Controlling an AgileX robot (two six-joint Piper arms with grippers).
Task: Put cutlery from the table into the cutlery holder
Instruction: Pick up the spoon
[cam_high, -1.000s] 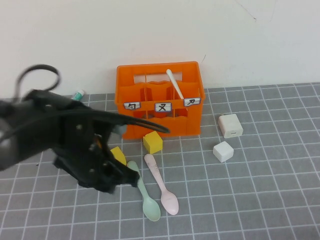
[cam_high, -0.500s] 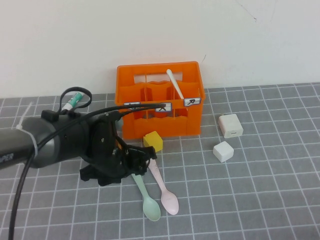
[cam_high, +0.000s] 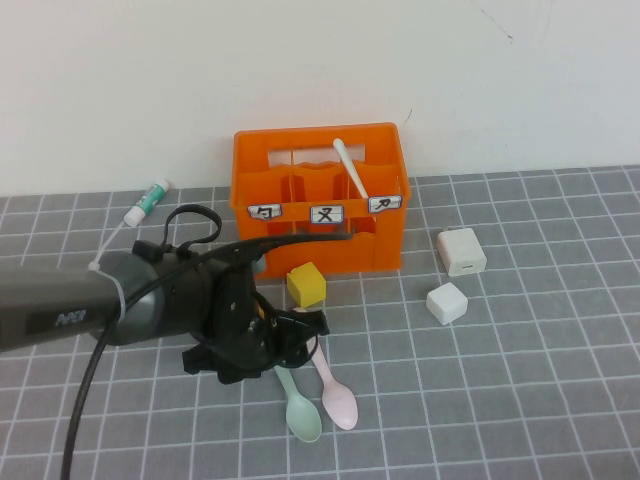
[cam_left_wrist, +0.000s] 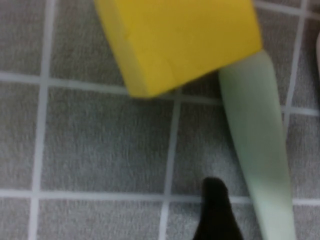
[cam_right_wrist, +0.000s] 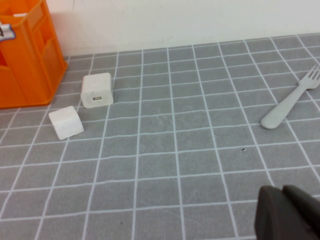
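Done: we see the cream knife (cam_high: 350, 168) standing in the orange crate (cam_high: 320, 200).
Left: green spoon (cam_high: 295, 400), pink spoon (cam_high: 330, 385) on the table (cam_high: 520, 380), lower middle.
Left gripper (cam_high: 290, 338): wide open, holds nothing, over the green spoon.
Right gripper (cam_right_wrist: 285, 212): closed, empty.

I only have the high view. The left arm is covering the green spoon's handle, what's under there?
Observer: In the left wrist view, a yellow block sits at the tip of the green spoon, touching or overlapping its handle. The left gripper hangs right over them.
Operator: Any cutlery outside my frame?
Observer: Yes, a white fork lies flat on the table, past the white charger from the orange crate.
Operator: Right gripper?
Observer: The right gripper is shut, high over the tiles near that fork.
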